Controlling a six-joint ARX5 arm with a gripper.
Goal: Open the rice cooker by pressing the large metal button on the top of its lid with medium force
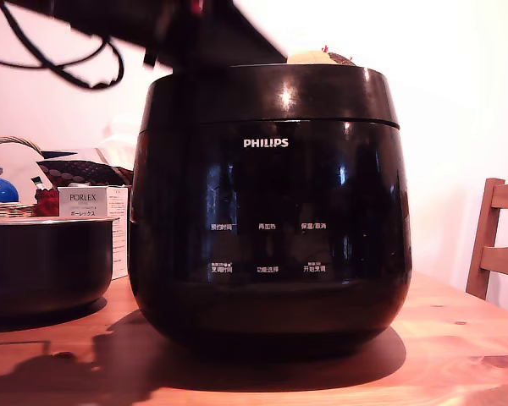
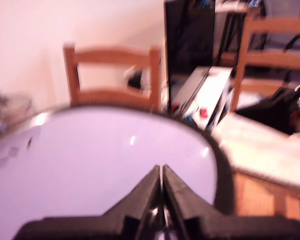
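The hand (image 2: 161,172) is right over the lid (image 2: 105,165) in the wrist view, with its two black fingers (image 2: 145,192) pressed together into one point and nothing held between them. That is a good shape for pushing a button — a closed tip works like one strong finger. The lid's shiny top fills the view under the tip and looks pale from the bright light. The metal button does not show in either view, so I cannot tell if the tip is lined up with it yet.

To do this step well, I think the tip should sit over the middle of the button first, then go straight down — not at a slant, or it may slip on the smooth top. The push should be firm but not a slam, and it should stop once the catch lets go. The lid will likely swing up, so the hand should be ready to lift clear.

In the exterior view the rice cooker (image 1: 269,203) stands in the middle of the wooden counter (image 1: 457,355), and its lid looks shut. The dark arm (image 1: 178,30) reaches in above it from the exterior view's left. A black bowl (image 1: 46,262) sits near the cooker on that same side. Behind the bowl are a white box (image 1: 91,203) and a basket (image 1: 8,207). Farther back on the exterior view's right stands a wooden chair (image 1: 495,245).
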